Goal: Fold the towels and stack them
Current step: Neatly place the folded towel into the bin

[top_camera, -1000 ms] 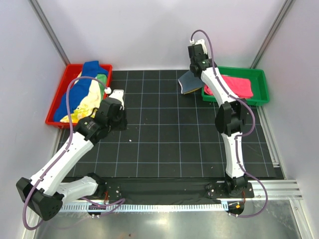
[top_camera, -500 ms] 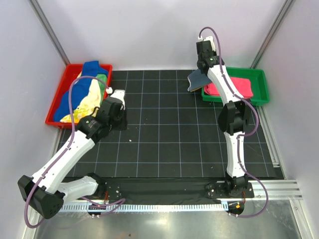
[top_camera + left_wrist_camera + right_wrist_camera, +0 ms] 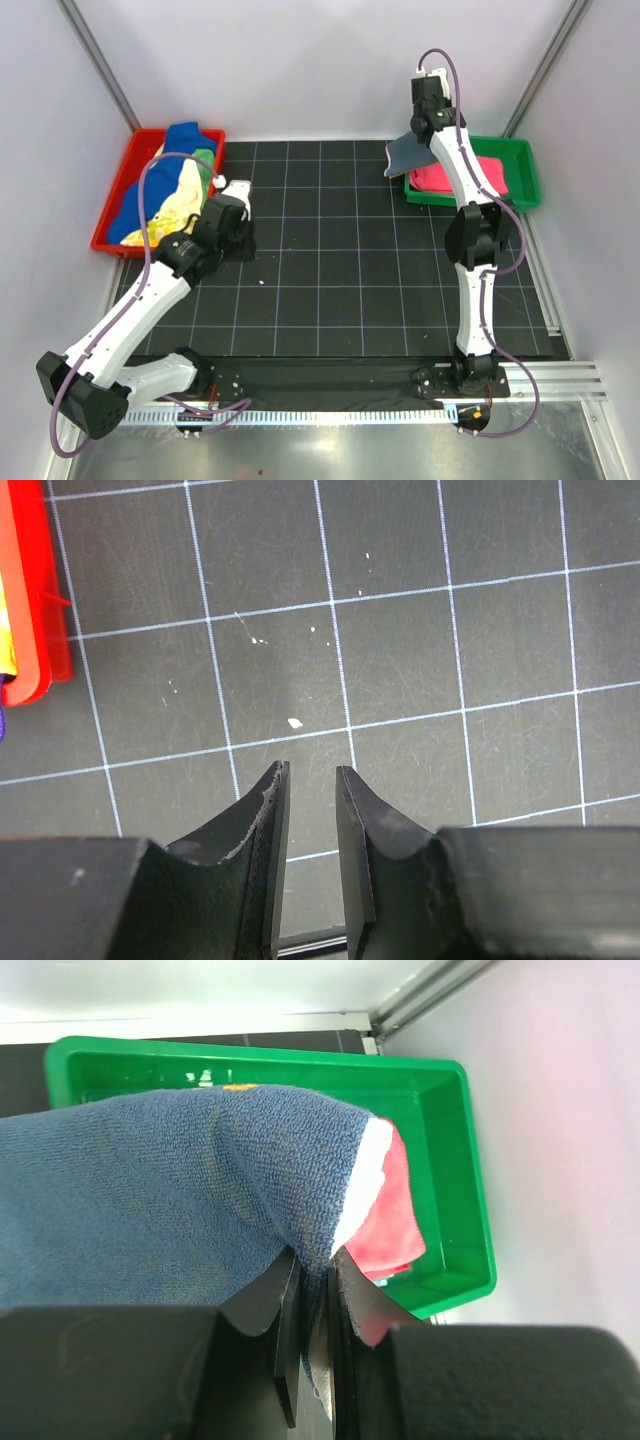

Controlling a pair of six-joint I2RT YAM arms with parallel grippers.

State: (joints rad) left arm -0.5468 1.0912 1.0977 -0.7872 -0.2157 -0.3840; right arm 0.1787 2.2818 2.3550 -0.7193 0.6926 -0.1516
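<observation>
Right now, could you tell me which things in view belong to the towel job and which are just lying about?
Job: blue towel in right gripper; pink towel; towel pile; green tray; red tray.
Lying about: white specks.

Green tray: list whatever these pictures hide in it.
Top view: the right arm crosses the green tray, hiding a strip of the pink towel.
Right wrist view: the blue towel covers much of the tray.
Whether more towels lie under the pink one: hidden in both.
</observation>
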